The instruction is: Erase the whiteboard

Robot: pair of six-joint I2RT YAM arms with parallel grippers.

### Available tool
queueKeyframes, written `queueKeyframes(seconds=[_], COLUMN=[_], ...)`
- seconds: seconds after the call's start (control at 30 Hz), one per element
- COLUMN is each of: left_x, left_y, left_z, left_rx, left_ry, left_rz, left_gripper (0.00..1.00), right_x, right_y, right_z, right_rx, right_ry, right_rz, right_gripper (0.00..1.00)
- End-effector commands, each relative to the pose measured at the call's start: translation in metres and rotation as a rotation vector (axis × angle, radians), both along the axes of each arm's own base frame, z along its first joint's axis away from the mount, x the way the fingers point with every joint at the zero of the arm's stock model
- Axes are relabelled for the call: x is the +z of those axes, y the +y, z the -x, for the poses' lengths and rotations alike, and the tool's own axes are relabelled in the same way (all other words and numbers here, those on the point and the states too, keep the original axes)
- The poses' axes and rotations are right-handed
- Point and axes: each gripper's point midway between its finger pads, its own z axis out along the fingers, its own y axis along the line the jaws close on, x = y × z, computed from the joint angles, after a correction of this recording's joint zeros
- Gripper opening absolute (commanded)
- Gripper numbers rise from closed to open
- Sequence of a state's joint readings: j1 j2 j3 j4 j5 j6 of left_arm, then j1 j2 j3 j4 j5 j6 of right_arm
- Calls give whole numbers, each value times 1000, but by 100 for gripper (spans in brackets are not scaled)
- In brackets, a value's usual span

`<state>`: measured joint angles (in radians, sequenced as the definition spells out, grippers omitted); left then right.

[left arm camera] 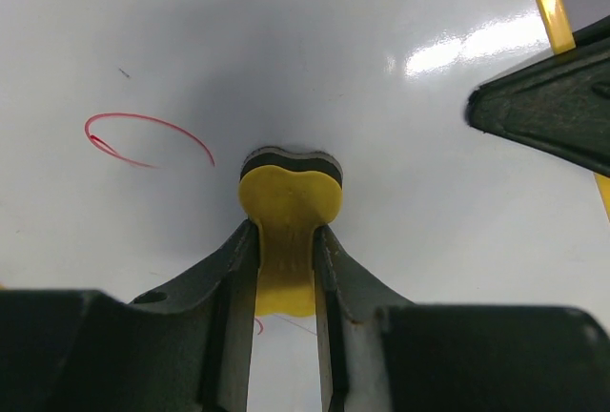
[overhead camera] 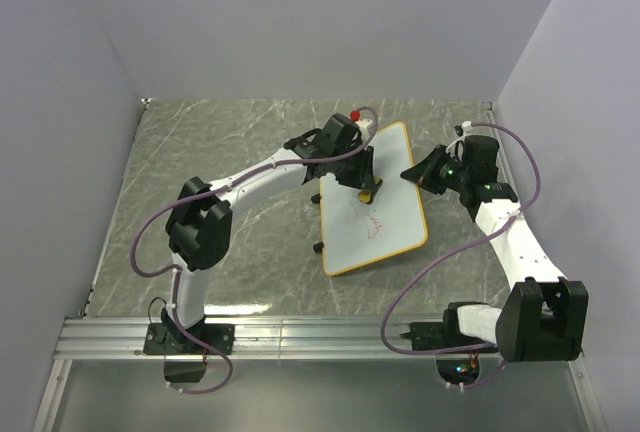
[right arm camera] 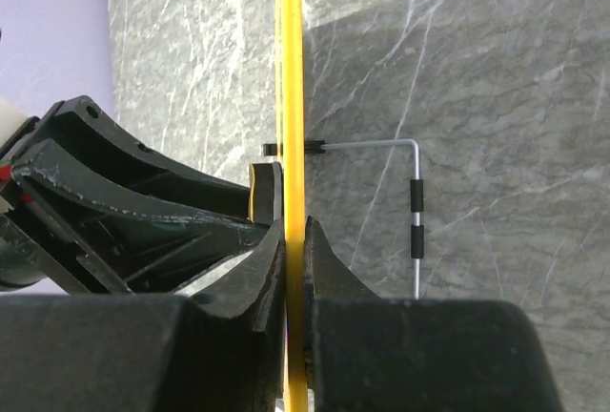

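The whiteboard [overhead camera: 385,214] sits right of centre on the marble worktop [overhead camera: 230,142]. The left wrist view shows the left fingers [left arm camera: 229,269] clamped on a yellow eraser [left arm camera: 289,193] touching the board beside a red loop [left arm camera: 143,135]. The right wrist view shows the right fingers [right arm camera: 329,269] pinching the board's yellow frame [right arm camera: 292,69].

I see a grey marble-patterned table [overhead camera: 240,142] with pale walls [overhead camera: 300,22] standing on three sides, a ribbed metal rail [overhead camera: 320,335] along its near edge, and a small red part on my left gripper.
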<state>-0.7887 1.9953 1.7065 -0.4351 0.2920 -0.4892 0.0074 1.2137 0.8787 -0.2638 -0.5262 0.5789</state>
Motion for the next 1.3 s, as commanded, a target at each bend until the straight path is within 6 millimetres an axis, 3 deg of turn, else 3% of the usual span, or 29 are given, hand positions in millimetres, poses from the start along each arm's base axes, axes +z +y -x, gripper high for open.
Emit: queueKeyframes(seconds=[0.0,0.13,0.23,0.37,0.57,0.7,0.8,0.87,0.9,0.97,1.0,1.17,1.27], left_x=[-15,-34,-50,-68,-75,-51,-17,-4,18,26,42,48,26], left_y=[-5,30,54,70,68,54,28,17,9,0,-6,-12,2], left_z=[-9,-48,-62,-63,-48,-44,-39,-40,-45,-44,-48,-50,-57], left_rx=[12,132,180,194,159,118,65,48,40,28,26,25,82], left_ry=[21,55,85,104,140,98,41,21,-16,-10,-30,-22,-12], left_rz=[-32,-61,-78,-106,-80,-48,-3,11,43,53,80,93,37], left_gripper=[0,0,0,0,0,0,0,0,0,0,0,0,0], right_x=[-27,-28,-28,-27,-28,-30,-31,-32,-32,-34,-35,-34,-35], right_y=[1,0,0,-1,0,0,1,2,2,3,3,2,1], right_z=[18,20,21,21,17,16,14,14,14,14,15,17,19], right_rx=[23,16,13,11,8,8,8,8,9,9,8,3,2], right_ry=[83,83,83,83,84,92,92,92,92,94,98,93,93], right_rz=[58,52,52,57,52,46,43,37,36,31,30,34,37], right_gripper=[0,0,0,0,0,0,0,0,0,0,0,0,0])
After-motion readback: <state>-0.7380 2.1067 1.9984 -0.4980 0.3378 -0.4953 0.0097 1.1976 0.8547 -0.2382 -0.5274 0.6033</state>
